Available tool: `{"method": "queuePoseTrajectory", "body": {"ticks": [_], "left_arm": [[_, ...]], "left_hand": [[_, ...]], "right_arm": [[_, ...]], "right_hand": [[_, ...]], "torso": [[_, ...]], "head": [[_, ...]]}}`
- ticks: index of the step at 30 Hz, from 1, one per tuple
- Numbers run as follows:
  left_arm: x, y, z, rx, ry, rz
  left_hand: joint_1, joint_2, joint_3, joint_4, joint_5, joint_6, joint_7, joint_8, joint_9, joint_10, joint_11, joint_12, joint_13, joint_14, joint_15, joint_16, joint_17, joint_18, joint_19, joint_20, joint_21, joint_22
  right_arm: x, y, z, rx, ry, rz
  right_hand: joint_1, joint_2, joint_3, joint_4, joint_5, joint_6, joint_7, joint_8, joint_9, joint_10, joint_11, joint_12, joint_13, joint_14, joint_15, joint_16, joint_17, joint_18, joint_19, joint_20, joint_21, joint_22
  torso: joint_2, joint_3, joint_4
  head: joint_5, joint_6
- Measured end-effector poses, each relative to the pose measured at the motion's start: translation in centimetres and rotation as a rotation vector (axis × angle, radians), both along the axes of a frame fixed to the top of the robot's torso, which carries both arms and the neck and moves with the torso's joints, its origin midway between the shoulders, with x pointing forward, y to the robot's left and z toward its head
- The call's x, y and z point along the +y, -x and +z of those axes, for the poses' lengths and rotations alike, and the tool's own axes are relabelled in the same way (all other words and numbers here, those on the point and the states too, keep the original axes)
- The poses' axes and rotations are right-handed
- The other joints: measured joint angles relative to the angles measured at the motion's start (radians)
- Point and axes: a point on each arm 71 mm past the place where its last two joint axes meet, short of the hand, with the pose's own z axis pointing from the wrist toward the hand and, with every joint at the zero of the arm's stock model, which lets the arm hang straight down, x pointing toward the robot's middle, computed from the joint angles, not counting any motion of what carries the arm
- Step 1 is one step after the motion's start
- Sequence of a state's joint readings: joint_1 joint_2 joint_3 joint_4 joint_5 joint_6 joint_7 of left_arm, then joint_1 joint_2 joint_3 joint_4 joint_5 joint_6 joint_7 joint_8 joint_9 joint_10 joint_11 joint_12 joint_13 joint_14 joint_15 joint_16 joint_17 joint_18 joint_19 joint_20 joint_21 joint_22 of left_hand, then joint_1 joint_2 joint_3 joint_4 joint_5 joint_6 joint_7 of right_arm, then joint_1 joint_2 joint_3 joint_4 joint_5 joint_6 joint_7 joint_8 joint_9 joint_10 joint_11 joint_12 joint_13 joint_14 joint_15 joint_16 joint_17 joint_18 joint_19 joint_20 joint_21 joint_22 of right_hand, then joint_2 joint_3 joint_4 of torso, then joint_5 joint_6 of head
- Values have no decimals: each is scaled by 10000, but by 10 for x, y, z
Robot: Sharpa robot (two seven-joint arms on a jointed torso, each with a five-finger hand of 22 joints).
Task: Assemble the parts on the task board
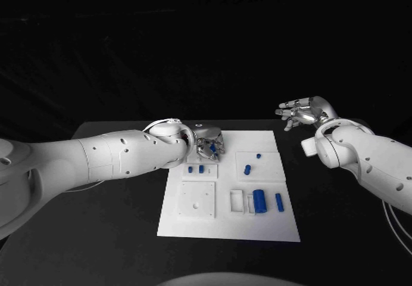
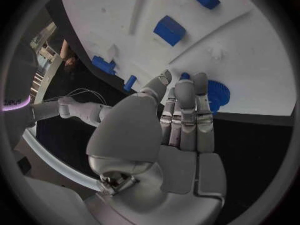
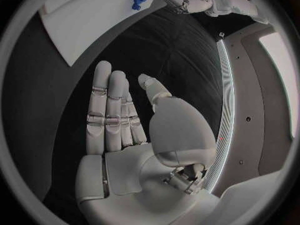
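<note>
While the left hand point(image 1: 207, 145) works at the far left corner of the task board point(image 1: 229, 229), the step in hand appears to be picking up or seating the blue gear point(image 2: 216, 93) that lies at its fingertips. In the left wrist view the fingers point(image 2: 185, 116) lie straight and close together, their tips at the gear's toothed rim near the board edge; whether the gear is already pinched cannot be told from these pictures.

Recommended practice for this step:

1. Close thumb and fingers on opposite sides of the gear rim, not on its top face, so that the gear stays level.
2. Lift straight up before any sideways move; the gear sits close to the board edge and a dragged part may slide onto the table point(image 1: 112, 238).
3. Keep the wrist clear of the two small blue pegs point(image 1: 196, 169) standing in the plate just nearer the robot.

The right hand point(image 1: 302, 111) is raised beside the far right corner of the board, well apart from it, fingers spread and holding nothing. Keep it there until a second part is needed.

The remaining parts lie untouched: two small blue pieces point(image 1: 248, 168) on the right-hand plate, and a blue cylinder point(image 1: 259, 201) with a slimmer blue bar point(image 1: 279, 202) just beside it near the front. Assembly is judged to be at an early stage.
</note>
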State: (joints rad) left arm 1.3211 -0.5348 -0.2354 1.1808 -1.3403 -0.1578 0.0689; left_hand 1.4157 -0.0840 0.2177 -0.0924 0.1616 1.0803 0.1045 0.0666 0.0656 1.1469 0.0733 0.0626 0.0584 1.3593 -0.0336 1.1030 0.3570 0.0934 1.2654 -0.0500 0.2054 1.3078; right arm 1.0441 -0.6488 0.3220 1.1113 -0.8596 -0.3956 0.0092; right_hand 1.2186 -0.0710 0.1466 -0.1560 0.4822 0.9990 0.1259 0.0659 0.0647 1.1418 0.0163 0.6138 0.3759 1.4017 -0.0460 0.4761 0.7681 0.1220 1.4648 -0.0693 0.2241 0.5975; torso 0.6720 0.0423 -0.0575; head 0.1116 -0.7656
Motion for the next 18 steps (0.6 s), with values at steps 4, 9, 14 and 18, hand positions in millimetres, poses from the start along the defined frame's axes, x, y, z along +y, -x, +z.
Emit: {"method": "queuePoseTrajectory", "body": {"ticks": [4, 9, 14, 18], "left_arm": [[0, 0, -1, -43, -42, -32], [1, 0, -2, -58, -119, -68], [1, 0, -3, -53, -196, -99], [2, 0, -3, -53, -258, -79]], "left_hand": [[0, 0, 212, -52, 46, 24, 8, 0, 0, 0, 0, 0, 0, 0, 0, 41, -7, 0, 0, 0, 136, -1], [0, 0, 392, -131, 124, 70, 32, 0, 0, 35, 35, 0, 1, 0, 0, 86, -6, 0, -3, -3, 305, -1], [-95, 8, 472, -172, 124, 95, 8, 0, -4, -6, 37, 0, 1, 0, 0, 155, -6, -1, -76, -1, 499, -2], [-97, 5, 472, -172, 124, 95, 8, 0, -9, -263, 104, 0, 1, -36, 35, 194, -6, -1, -110, 33, 564, -2]], "right_arm": [[0, 0, 0, -3, -2, 6], [0, 0, 0, -4, 0, 3], [0, 0, 0, -4, 0, 3], [0, 0, 0, -2, 0, 4]], "right_hand": [[0, 0, 0, 0, 0, 0, 0, 0, 0, 0, 0, 0, 0, 0, 0, 0, 0, -1, 0, 0, 0, 0], [0, 0, 0, 0, 0, 1, 0, 0, 0, 0, 0, 0, 0, 0, 0, 0, 1, -1, 0, 0, 0, -1], [0, 0, 0, 0, 0, 1, -1, 0, 0, 0, 0, 0, 0, 0, 0, 0, 1, -2, 0, 0, 0, -1], [0, 0, 0, 0, -1, 1, -1, 0, 0, 0, 0, 0, 0, 0, -1, 0, 1, -1, 0, 0, 0, -1]], "torso": [[-3, 7, 5], [-4, 6, 4], [-4, 1, 4], [-4, 0, 4]], "head": [[0, -2], [-4, -1], [-11, 0], [-15, 1]]}}
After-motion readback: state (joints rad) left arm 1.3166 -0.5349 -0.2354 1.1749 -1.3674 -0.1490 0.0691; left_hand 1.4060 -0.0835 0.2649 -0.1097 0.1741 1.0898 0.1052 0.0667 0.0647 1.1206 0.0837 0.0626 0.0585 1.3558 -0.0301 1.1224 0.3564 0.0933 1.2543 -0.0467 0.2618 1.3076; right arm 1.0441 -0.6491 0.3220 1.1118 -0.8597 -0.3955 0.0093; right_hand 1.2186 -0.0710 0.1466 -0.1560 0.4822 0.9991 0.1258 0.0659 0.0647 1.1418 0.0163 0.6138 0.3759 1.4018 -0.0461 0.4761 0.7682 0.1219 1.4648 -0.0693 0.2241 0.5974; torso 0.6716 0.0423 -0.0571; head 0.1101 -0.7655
